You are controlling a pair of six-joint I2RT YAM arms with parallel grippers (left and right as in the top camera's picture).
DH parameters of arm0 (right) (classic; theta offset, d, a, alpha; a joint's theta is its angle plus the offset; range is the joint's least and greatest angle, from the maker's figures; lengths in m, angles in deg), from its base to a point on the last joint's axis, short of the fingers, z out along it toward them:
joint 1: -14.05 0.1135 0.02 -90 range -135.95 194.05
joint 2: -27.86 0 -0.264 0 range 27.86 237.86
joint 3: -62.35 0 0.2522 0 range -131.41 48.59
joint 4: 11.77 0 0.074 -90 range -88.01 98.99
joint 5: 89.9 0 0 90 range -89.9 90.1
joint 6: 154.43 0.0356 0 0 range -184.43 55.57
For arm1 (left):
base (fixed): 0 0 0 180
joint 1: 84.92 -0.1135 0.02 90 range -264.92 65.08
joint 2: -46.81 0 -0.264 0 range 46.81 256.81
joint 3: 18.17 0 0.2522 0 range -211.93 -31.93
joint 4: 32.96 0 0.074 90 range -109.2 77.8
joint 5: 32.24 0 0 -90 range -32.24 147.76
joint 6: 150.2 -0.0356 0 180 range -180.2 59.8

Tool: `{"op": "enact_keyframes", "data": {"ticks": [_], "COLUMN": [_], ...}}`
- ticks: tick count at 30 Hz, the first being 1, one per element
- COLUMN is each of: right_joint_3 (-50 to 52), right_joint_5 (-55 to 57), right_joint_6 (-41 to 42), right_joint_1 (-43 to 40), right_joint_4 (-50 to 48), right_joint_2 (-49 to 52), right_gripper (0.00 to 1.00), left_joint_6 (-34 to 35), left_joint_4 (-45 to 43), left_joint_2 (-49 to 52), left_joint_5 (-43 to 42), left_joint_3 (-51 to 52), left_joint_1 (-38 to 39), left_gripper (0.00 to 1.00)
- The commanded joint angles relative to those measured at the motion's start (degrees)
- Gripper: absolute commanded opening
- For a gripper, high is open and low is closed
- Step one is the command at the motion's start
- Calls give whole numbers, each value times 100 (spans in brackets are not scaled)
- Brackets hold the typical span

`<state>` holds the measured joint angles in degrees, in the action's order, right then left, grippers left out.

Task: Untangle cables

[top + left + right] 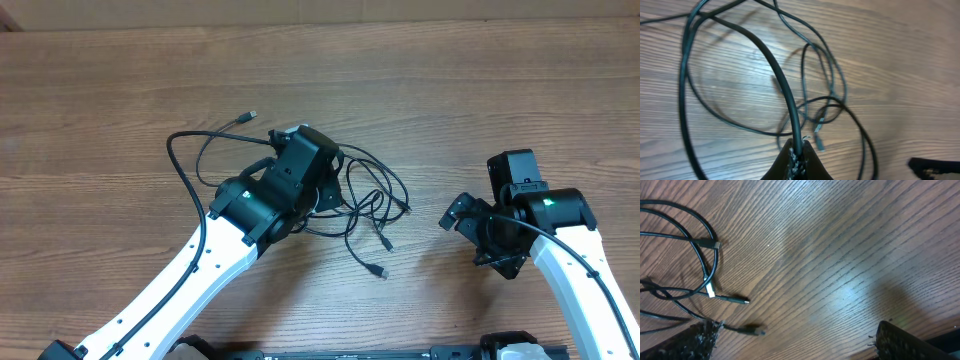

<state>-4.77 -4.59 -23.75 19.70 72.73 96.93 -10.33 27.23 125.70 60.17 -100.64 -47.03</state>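
Looking down from overhead: left gripper (322,188) is raised over the tangle of thin black plug-ended cables (372,205), which is lying mid-way across the brown wood-grain table (120,100). Right gripper (462,215) is hanging well apart to the right, jaws spread wide.

Left wrist: left gripper (797,159) is clenching one strand of the cables (790,100), with loops fanning out over the wood beyond.

Right wrist: right gripper (795,330) is grasping nothing, fingers (900,340) wide apart. Cables (705,265) are lying at upper left, plug ends showing.

Matt wood-grain table (100,100), smooth glossy black plastic-sheathed cables (782,87)
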Motion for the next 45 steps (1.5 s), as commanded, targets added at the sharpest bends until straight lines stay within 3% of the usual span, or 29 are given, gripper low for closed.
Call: {"op": "enact_keyframes", "data": {"ticks": [1,12,19,28,33,36,38,41,45], "right_joint_3": [-70,-70,-70,-70,-70,-70,-70,-70,-70], "right_joint_5": [-13,-13,-13,-13,-13,-214,-844,-2745,-4367], "right_joint_6": [-26,-26,-26,-26,-26,-28,-127,-1585,-2946], "right_joint_1": [-15,-15,-15,-15,-15,-15,-15,-15,-15], "right_joint_4": [-13,-13,-15,-13,-232,-643,-634,-887,-1005], "right_joint_2": [-17,-17,-17,-17,-17,-15,-17,-17,-17], "right_gripper": [100,100,100,100,100,100,100,100,100], "left_joint_6": [-431,-463,1049,1060,1045,566,-334,-1596,-1904], "left_joint_4": [212,2177,2315,3084,2997,2684,2249,1622,1213], "left_joint_2": [-28,-28,22,72,74,76,72,52,-13], "left_joint_5": [369,2046,1950,1810,1587,1427,1097,498,713], "left_joint_3": [-92,-1523,-1720,-1718,-1718,-1718,-1725,-1836,-2396], "left_joint_1": [35,26,28,28,28,37,35,26,-33], "left_gripper": [4,4,4,4,4,4,4,4,4]}}
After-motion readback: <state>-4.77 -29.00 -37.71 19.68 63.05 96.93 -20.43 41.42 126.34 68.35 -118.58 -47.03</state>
